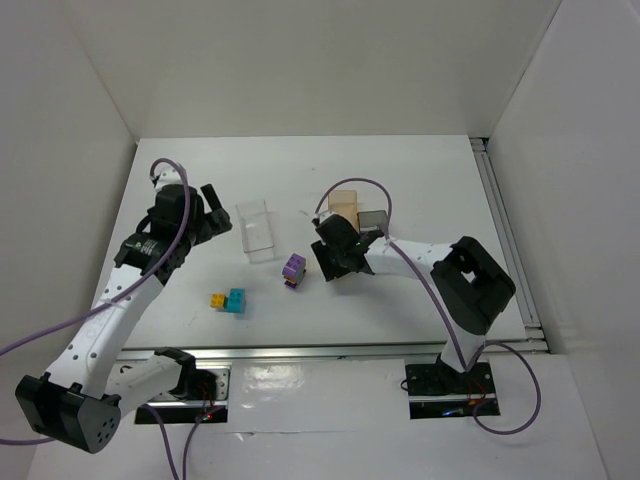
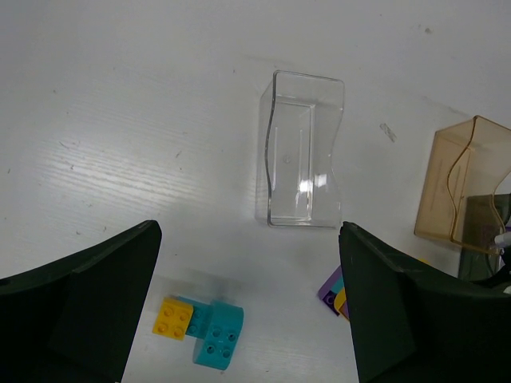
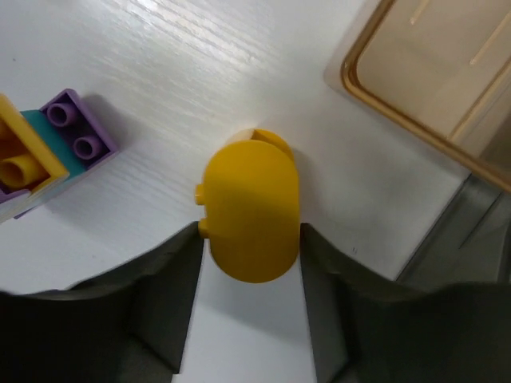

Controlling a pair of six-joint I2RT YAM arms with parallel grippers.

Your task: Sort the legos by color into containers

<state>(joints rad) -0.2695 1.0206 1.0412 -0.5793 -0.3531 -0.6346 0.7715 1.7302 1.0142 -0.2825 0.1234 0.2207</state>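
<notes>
Right, yellow rounded brick (image 3: 251, 211) is clamped between the right gripper's (image 3: 251, 239) fingers. Orange-tinted bin (image 3: 415, 128) just ahead-right of it, purple-teal-yellow clump (image 3: 48, 152) to its left. Left gripper (image 2: 249, 231) spread wide, holding nothing, clear bin (image 2: 275, 159) straight ahead.

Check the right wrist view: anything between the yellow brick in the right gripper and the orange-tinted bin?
Nothing visible. The right gripper pinches the yellow brick. Only bare table lies between it and the orange-tinted bin, ahead and to the right in this view. The purple-teal-yellow clump sits on the opposite side, out of the path.
</notes>
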